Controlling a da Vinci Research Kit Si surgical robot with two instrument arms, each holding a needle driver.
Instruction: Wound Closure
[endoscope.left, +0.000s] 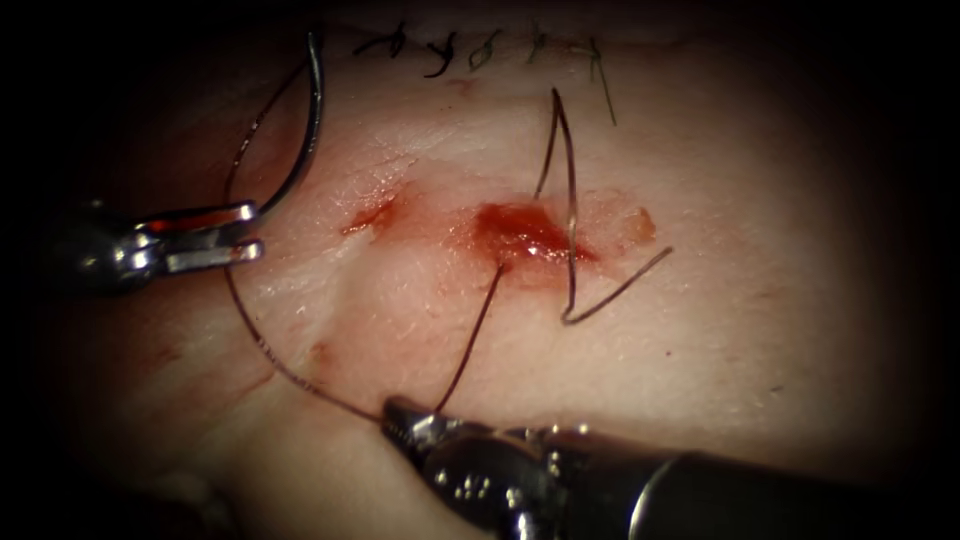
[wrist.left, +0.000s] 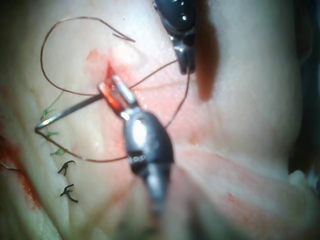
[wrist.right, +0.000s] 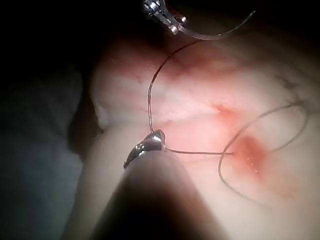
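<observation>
Two hands, both busy: the left hand (endoscope.left: 235, 235) grips the needle (endoscope.left: 312, 110) near its lower end, clear of the tissue (endoscope.left: 700, 330), left of the cut (endoscope.left: 525, 232). Its curve rises upward. Stiff, slick steel, probably best held mid-curve. The right hand (endoscope.left: 400, 415) is clamped on the thread (endoscope.left: 478, 325), which looks limp and light.
</observation>
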